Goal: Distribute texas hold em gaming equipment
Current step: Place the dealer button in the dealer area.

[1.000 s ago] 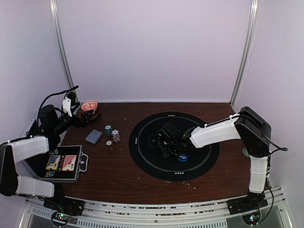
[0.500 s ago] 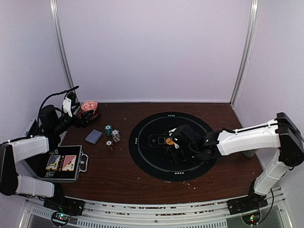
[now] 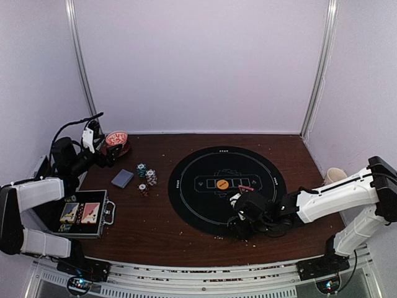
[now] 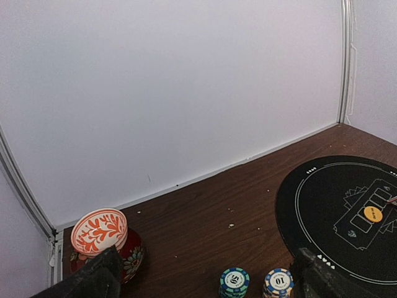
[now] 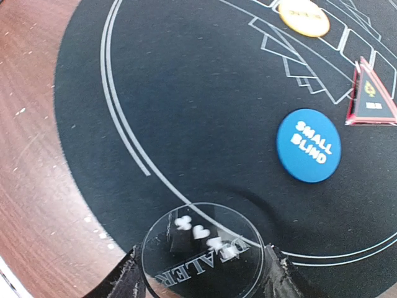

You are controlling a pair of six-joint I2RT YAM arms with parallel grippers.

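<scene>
Dealer btn (image 5: 201, 248) sat pinched flat in R gripper (image 5: 201, 277) low over mat's (image 5: 186, 93) near rim, L gripper (image 4: 201, 280) agape by bowl (image 4: 99, 231); best lowered level till touching, then freed w/o dragging.

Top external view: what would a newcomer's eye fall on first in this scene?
The round black mat fills the middle of the brown table, with an orange round marker at its centre. At its near edge the right gripper grips a clear round dealer button, beside a blue small-blind disc.
</scene>
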